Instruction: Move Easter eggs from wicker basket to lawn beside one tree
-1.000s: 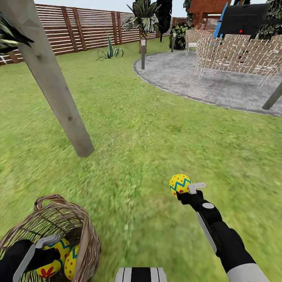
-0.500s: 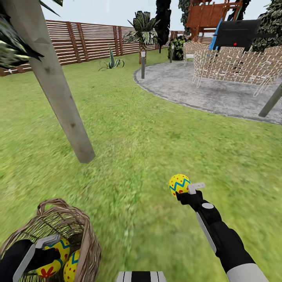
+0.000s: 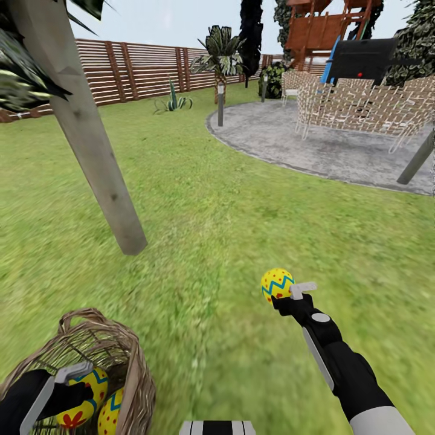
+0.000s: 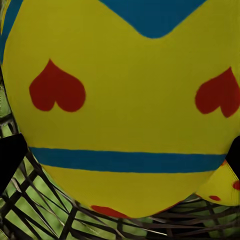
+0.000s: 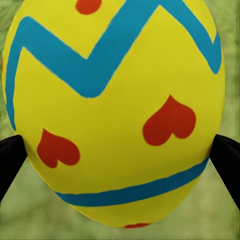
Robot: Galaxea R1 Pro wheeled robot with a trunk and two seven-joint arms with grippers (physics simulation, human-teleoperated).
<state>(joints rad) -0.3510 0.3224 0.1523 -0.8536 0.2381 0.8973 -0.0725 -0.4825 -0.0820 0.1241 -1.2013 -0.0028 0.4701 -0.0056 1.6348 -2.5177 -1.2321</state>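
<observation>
Head view: the right pincer (image 3: 289, 292) holds an egg (image 3: 277, 284) above the lawn (image 3: 229, 199), ready for the tree (image 3: 90, 151); the left pincer (image 3: 72, 386) grips another egg (image 3: 84, 396) inside the basket (image 3: 130, 353), beside the third egg (image 3: 110, 411).

One egg (image 3: 277, 284) held above lawn (image 3: 199, 199); two eggs (image 3: 84, 396) in wicker basket (image 3: 130, 350).

Mottled green lawn (image 3: 199, 199), wide and flat, bearing a brown wicker basket (image 3: 130, 356) at the near left, a pale slanting tree trunk (image 3: 90, 145) rooted beyond it, bordered by grey paving (image 3: 314, 142) at the far right
</observation>
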